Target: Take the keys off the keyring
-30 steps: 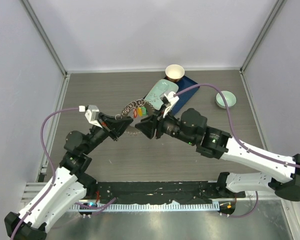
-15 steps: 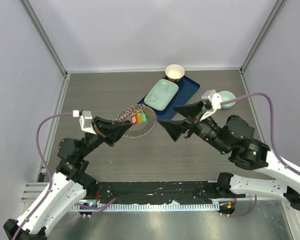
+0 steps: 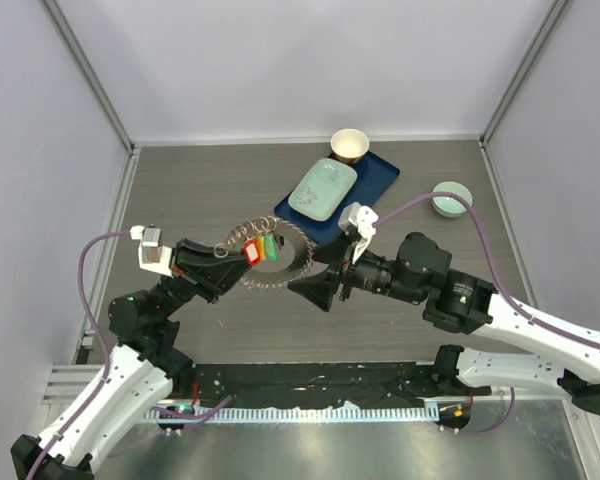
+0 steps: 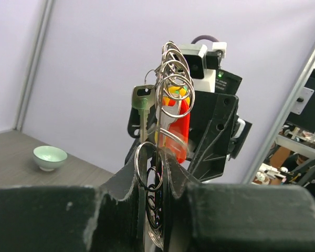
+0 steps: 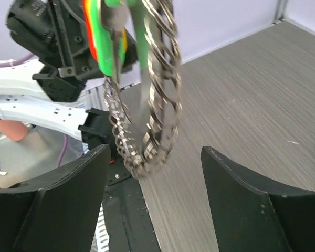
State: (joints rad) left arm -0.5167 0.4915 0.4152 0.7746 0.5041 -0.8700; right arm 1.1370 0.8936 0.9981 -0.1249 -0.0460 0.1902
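Presently the left gripper point(image 3: 230, 268) clamps the keyring point(image 3: 271, 284) aloft; the right gripper point(image 3: 313, 291), spread wide, should pinch the free side of the ring squarely

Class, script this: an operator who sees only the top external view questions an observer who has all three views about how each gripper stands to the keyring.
Operator: From above I can't tell. Is the left gripper actually clamping the keyring?
Observer: Yes. The left wrist view shows its fingers shut on the ring's edge, with the keys just beyond them.
Operator: Is the right gripper holding anything?
Observer: No. Its wrist view shows the jaws wide open, with the keyring in front of the gap and neither finger touching it.
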